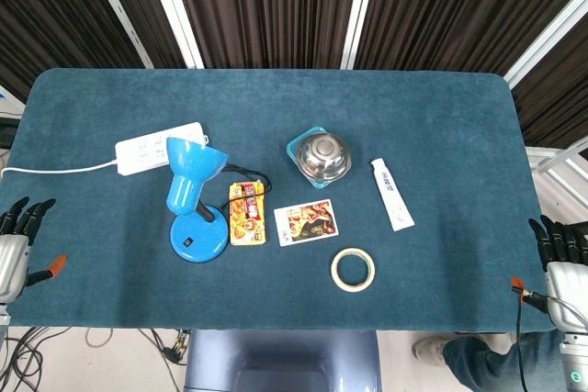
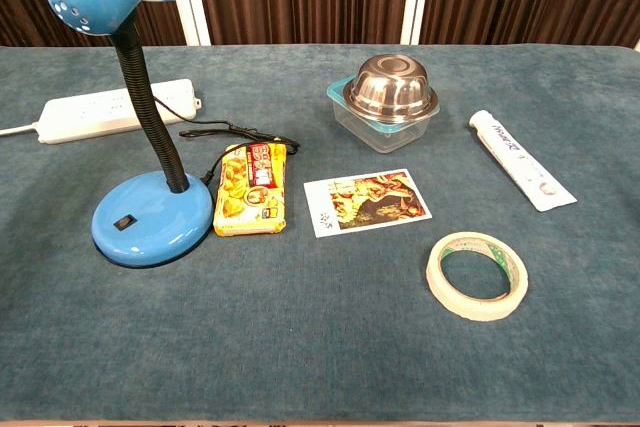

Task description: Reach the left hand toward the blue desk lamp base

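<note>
Left hand [image 1: 13, 250], fingers apart and empty, sits over the table's left end (reach not begun); next, extend rightward to the round blue plastic lamp base [image 1: 197, 238].

My left hand [image 1: 13, 250] hangs over the tabletop's left end, near its front corner, fingers extended, slightly apart and pointing toward the far side, holding nothing. My right hand [image 1: 562, 259] hangs just off the right edge near the front corner, fingers likewise straight and empty. Neither hand appears in the chest view.
</note>
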